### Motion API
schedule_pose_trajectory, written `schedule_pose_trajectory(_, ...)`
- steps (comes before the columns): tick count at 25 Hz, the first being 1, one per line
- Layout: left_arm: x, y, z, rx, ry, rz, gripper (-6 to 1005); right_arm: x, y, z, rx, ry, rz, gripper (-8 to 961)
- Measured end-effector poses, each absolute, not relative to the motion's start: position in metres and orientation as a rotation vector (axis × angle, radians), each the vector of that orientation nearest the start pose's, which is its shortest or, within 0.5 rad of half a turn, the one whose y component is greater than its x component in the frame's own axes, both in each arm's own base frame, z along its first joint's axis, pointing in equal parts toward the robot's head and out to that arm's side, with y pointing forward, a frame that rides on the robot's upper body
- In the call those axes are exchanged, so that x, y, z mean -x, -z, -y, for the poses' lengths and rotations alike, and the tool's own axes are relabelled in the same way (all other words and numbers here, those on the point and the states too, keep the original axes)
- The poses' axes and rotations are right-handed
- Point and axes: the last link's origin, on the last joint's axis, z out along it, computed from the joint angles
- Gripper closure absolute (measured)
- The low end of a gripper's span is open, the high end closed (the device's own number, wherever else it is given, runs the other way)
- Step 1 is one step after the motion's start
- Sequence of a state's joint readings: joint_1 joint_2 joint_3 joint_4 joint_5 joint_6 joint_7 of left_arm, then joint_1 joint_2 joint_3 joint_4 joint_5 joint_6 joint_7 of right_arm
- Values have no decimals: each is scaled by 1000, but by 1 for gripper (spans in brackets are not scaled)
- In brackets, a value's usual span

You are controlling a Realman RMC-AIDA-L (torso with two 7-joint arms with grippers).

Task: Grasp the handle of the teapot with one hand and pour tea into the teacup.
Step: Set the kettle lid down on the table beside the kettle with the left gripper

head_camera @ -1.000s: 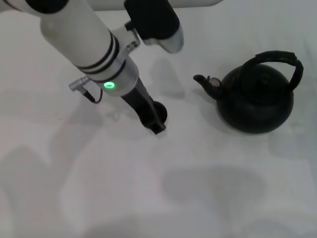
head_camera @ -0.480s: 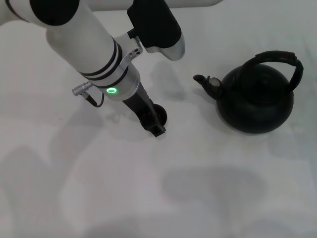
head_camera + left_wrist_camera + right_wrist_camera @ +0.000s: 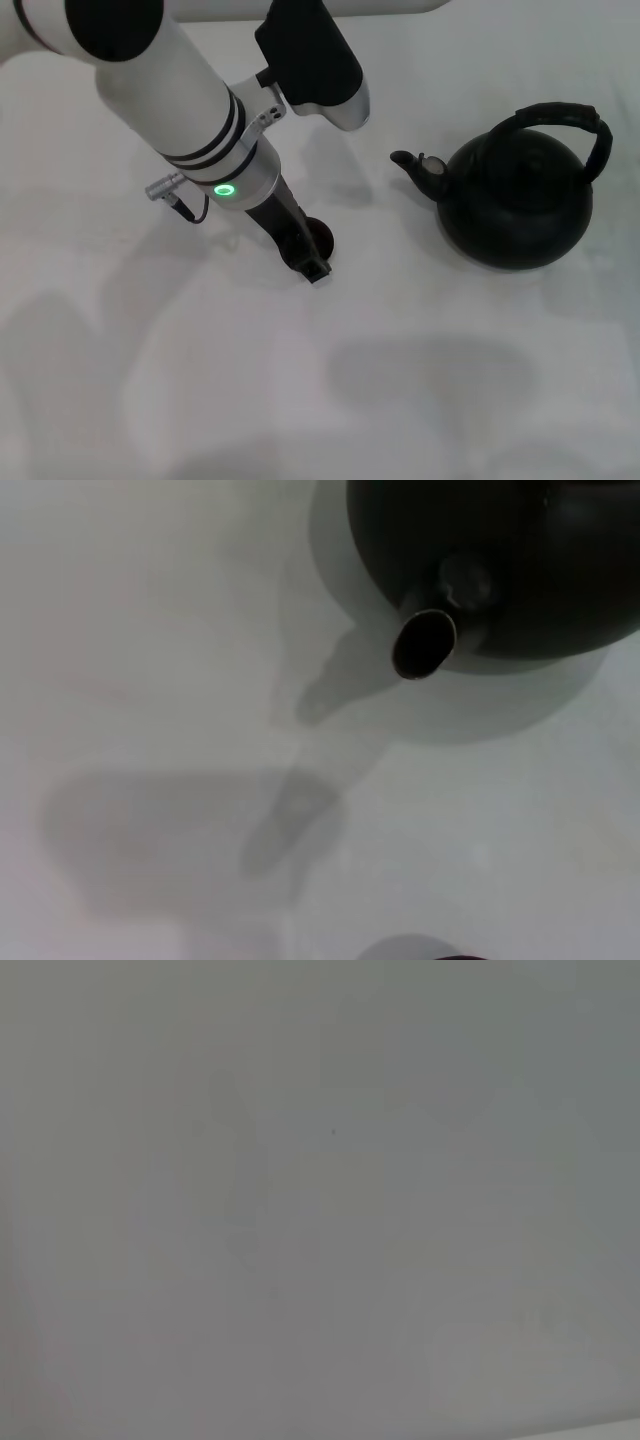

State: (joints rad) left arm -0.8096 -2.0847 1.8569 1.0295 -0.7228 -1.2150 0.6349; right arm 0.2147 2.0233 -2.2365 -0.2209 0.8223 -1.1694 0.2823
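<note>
The white table (image 3: 300, 400) is bare near the robot. A little farther out, the left gripper (image 3: 305, 255) reaches down right at the cup (image 3: 322, 236). Its dark fingers cover most of the cup, so only a bit of the rim shows. I cannot tell if the fingers are wide, narrow, or holding the cup.

Farther off, on the robot's right, sits the teapot (image 3: 518, 205). It stands upright on the table, well apart from the cup. Its spout (image 3: 412, 163) points toward the cup, and the handle (image 3: 570, 120) arches over the top. Nothing is touching the handle. The left wrist view looks into the open end of the spout (image 3: 424, 644).

The right gripper is not in view.

I think the pour has not begun. The cup is tiny, so a small bump from the fingers could tip it or slide it away. The teapot is big and round, so tea could miss the cup if it tilts too fast.
</note>
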Motion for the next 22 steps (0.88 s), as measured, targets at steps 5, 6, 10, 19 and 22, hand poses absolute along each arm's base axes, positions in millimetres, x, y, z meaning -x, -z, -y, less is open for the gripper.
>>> schedule_pose_trajectory(5, 141, 112, -348, 2845, -649, 416, 296, -393, -11, -265, 1442, -668, -754, 94)
schedule_pose_trajectory(6, 140, 112, -348, 2845, -649, 415, 296, -393, -11, -265, 1441, -668, -754, 94)
schedule_pose_trajectory(10, 139, 112, -348, 2844, -646, 416, 296, -393, -11, -265, 1441, -668, -753, 94)
schedule_pose_trajectory(19, 139, 113, -346, 2848, -657, 397, 296, -393, -11, -265, 1441, -668, -754, 94)
schedule_pose_trajectory(22, 139, 113, -346, 2849, -660, 397, 296, -393, -11, -265, 1441, -668, -754, 94)
